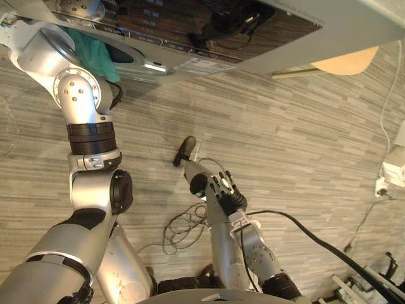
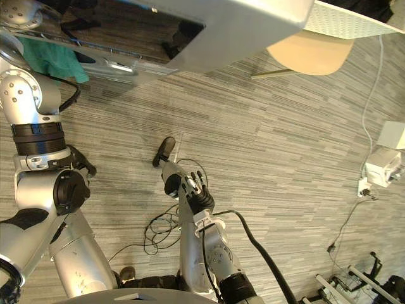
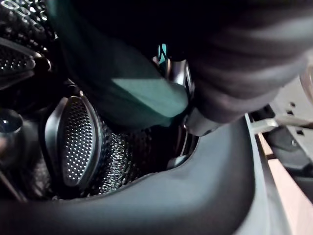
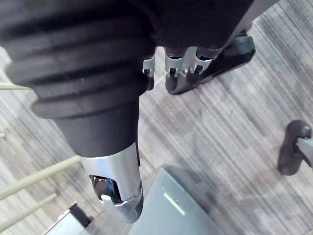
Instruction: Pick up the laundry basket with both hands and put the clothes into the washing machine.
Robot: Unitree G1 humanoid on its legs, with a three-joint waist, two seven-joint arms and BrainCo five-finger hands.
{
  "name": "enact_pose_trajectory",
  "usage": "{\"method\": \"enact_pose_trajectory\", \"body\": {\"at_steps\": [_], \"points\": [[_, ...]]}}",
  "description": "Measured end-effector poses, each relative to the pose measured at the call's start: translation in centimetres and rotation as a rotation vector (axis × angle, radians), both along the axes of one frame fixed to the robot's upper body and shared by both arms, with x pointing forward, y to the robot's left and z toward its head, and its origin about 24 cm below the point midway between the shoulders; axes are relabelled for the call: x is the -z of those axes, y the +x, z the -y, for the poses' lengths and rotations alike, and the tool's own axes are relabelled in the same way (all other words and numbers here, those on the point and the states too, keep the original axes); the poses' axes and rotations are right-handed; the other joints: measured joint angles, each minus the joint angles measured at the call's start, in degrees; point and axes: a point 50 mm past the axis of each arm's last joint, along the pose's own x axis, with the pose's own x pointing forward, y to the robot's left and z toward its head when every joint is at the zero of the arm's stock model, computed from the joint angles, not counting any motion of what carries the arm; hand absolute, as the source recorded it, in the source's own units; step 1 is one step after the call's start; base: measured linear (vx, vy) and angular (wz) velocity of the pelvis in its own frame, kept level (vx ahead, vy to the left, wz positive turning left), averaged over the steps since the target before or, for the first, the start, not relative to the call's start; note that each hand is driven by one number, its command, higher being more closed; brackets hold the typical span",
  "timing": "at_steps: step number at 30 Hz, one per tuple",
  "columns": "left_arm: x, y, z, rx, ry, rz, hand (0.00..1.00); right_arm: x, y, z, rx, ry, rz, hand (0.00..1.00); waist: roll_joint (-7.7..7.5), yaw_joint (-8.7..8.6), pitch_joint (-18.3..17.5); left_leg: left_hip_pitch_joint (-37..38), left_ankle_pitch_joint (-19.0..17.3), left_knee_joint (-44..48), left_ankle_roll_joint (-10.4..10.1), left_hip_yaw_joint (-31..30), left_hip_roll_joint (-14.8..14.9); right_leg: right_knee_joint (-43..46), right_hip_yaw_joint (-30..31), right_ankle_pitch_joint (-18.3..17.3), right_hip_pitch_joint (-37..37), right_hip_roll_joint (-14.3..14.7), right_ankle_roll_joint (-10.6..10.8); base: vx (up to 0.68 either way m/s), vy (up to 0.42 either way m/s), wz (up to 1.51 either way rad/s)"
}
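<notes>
Teal garment [image 1: 95, 54] hangs through the washing machine [image 1: 285, 47] opening, over the perforated drum [image 3: 117, 156]. The cloth hides the left hand [image 3: 234, 73], so I cannot tell how its fingers are set. The right hand [image 1: 223, 189] hangs with fingers loosely spread above the striped floor [image 1: 304, 158]. A tan stool [image 1: 345, 62] stands beside the machine.

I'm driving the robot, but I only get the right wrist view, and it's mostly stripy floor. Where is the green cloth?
Observer: The left wrist view shows the teal cloth hanging inside a dark, perforated metal drum.
Operator: Is it all the way inside?
Observer: I can't tell. In the eye views, part of it shows at the round silver-rimmed opening of the pale grey washing machine, where the silver left arm reaches in.
</notes>
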Motion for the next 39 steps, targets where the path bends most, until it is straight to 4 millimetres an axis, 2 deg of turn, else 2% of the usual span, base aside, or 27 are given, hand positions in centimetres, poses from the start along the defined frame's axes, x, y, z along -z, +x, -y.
{"method": "enact_pose_trajectory", "body": {"at_steps": [4, 8, 10, 14, 20, 22, 26, 31, 35, 36, 38, 39], "points": [[-0.7, -0.4, 0.5, -0.002, -0.016, 0.055, 1.00, -0.1, -0.5, 0.1, 0.016, 0.012, 0.007, 0.00, -0.79, -0.81, -0.5, -3.0, -1.0, 2.1, 0.3, -2.1, 1.1, -1.4, -0.9, 1.2, -0.2, 1.1, 0.0, 0.02, 0.057, -0.12], [-0.1, -0.5, 1.2, 0.032, -0.076, 0.083, 1.00, -1.5, -0.2, -0.5, 0.011, 0.044, 0.061, 0.00, -1.15, -1.46, -0.7, -3.7, -1.8, 3.2, 1.0, -2.2, 1.2, -3.8, -1.0, 3.2, 0.2, 1.9, 0.5, 0.03, 0.069, -0.11], [0.1, -0.6, 1.0, 0.029, -0.104, 0.096, 1.00, -2.7, 0.0, -0.6, 0.006, 0.056, 0.112, 0.00, -1.41, -2.10, -0.9, -4.3, -2.3, 4.2, 1.3, -2.1, 1.9, -5.6, -1.0, 4.3, 0.5, 2.9, 0.5, 0.04, 0.059, -0.17], [-0.2, -0.3, 0.6, 0.028, -0.110, 0.077, 1.00, -3.6, 0.0, -0.8, -0.010, 0.053, 0.156, 0.00, -2.59, -2.68, -1.7, -4.4, -2.9, 4.9, 1.0, -2.1, 3.0, -8.0, -0.6, 5.5, 1.3, 4.2, 0.5, 0.05, 0.056, -0.17], [-0.8, 0.3, 1.1, 0.060, -0.113, 0.051, 1.00, -3.5, -0.1, 0.8, -0.008, -0.023, 0.161, 0.00, -2.91, -2.66, -1.9, -4.4, -3.2, 4.9, 1.1, -2.0, 3.3, -12.6, -0.3, 8.3, 3.2, 5.6, 0.5, 0.04, 0.056, -0.03], [-1.0, -0.1, 1.4, 0.068, -0.131, 0.079, 1.00, -2.9, -0.9, 1.8, 0.025, -0.043, 0.137, 0.00, -2.92, -2.63, -1.9, -5.2, -3.3, 5.0, 1.1, -2.4, 3.4, -13.6, -0.3, 8.8, 3.3, 5.8, 0.3, 0.03, 0.049, -0.04], [-1.4, -0.9, 2.4, 0.058, -0.112, 0.123, 1.00, -1.7, -2.4, 3.3, 0.080, -0.055, 0.083, 0.00, -2.91, -2.66, -1.9, -6.6, -3.1, 5.0, 1.2, -3.1, 2.9, -14.4, -1.1, 9.4, 3.0, 5.8, 0.6, 0.05, 0.045, 0.04], [-0.9, -0.5, 3.3, 0.092, -0.117, 0.185, 1.00, -4.0, -1.7, 3.5, 0.044, -0.069, 0.180, 0.00, -2.92, -2.67, -1.9, -4.8, -2.5, 2.8, 1.5, -1.5, 0.9, -14.4, -1.2, 9.4, 3.1, 4.2, 0.6, 0.07, 0.052, 0.13], [-1.0, -0.4, 3.1, 0.081, -0.085, 0.147, 1.00, -4.1, -1.7, 3.5, 0.036, -0.076, 0.183, 0.00, -2.93, -2.62, -2.0, -4.4, -2.2, 2.0, 1.4, -1.3, 0.6, -14.4, -1.4, 9.4, 3.1, 4.0, 0.6, 0.06, 0.022, 0.05], [-1.0, -0.3, 2.7, 0.050, -0.048, 0.105, 0.00, -4.0, -1.8, 3.5, 0.037, -0.077, 0.179, 0.00, -2.93, -2.61, -2.0, -4.4, -2.1, 2.0, 1.4, -1.3, 0.7, -14.5, -1.4, 9.4, 3.2, 4.0, 0.6, 0.06, 0.022, 0.02], [-1.2, 0.1, 1.9, -0.027, 0.068, 0.019, 0.00, -4.1, -1.7, 3.6, 0.040, -0.077, 0.185, 0.00, -2.93, -2.53, -2.0, -4.3, -2.0, 2.0, 1.5, -1.3, 0.6, -14.9, -1.4, 9.7, 3.4, 4.0, 0.6, 0.04, 0.021, 0.02], [-1.6, 0.4, 1.4, -0.096, 0.192, -0.042, 0.00, -4.1, -1.7, 3.8, 0.046, -0.079, 0.188, 0.00, -2.93, -2.25, -2.0, -4.3, -2.0, 2.0, 1.5, -1.2, 0.6, -15.8, -1.3, 10.2, 3.7, 4.2, 0.5, 0.00, 0.000, 0.00]]}}
